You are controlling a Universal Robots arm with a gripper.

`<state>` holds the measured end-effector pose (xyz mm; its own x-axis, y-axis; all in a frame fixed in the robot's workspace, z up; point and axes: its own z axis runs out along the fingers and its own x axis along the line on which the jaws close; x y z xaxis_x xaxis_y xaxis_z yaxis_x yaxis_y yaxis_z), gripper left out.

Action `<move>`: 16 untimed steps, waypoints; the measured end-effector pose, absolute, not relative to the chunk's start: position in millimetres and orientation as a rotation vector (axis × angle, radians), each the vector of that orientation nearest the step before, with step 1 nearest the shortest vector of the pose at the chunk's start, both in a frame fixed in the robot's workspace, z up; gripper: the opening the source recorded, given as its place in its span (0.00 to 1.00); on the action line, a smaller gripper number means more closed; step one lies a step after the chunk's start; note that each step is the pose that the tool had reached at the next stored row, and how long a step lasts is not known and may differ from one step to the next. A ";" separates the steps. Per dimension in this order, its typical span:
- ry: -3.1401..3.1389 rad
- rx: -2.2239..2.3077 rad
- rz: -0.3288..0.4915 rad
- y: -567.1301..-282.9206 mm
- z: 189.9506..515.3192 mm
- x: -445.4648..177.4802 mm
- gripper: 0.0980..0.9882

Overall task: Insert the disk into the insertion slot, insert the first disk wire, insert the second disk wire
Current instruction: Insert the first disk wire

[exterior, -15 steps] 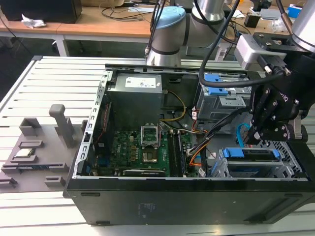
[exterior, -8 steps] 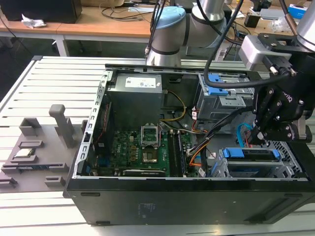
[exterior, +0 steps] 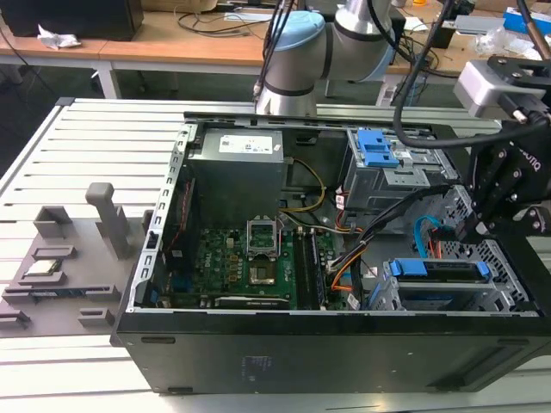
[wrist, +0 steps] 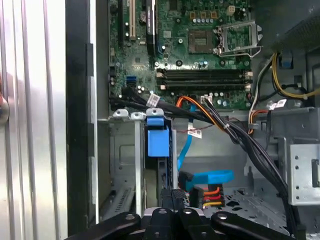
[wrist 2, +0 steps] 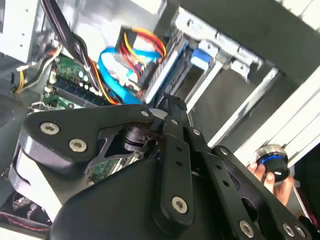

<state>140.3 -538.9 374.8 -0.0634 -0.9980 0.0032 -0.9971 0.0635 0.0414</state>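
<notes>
Down in the corner of the open computer case at the exterior view's right, the disk sits seated in the insertion slot, its blue carrier tab flush with the perforated cage's mouth; the first wrist view shows the same disk lodged between the slot's sheet-metal walls.

I judge the drive to be rigid, dense for its size and shock-sensitive, so it is best taken by the plastic carrier's edges rather than by its labelled face. The wires are another matter. The blue data cable and the red, yellow and orange power leads look limp along their length and stiff only at the plug (a plug body is the sensible place to pinch, never the cord), and their small connectors probably tolerate little sideways force.

The arm reaches from its base behind the case, across to the exterior view's right, and bends its wrist down over the cage. The end effector hangs low just beside the blue loop. In the first wrist view the end effector looks clenched, with no gap visible at the tips, which lie close to the cable plugs. Whether it pinches anything thin I cannot make out.
</notes>
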 end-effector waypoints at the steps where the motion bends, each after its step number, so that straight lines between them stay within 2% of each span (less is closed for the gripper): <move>1: -2.268 2.128 -0.043 -535.3 374.4 144.5 0.01; 5: -2.267 2.127 -0.041 -515.1 371.1 146.9 0.01; 12: -2.267 2.127 -0.040 -513.8 369.2 146.9 0.01; 13: -2.267 2.127 -0.040 -513.8 369.2 146.9 0.08; 14: -2.267 2.127 -0.040 -513.8 369.1 146.9 0.08; 16: -2.267 2.127 -0.040 -513.8 369.2 146.9 0.23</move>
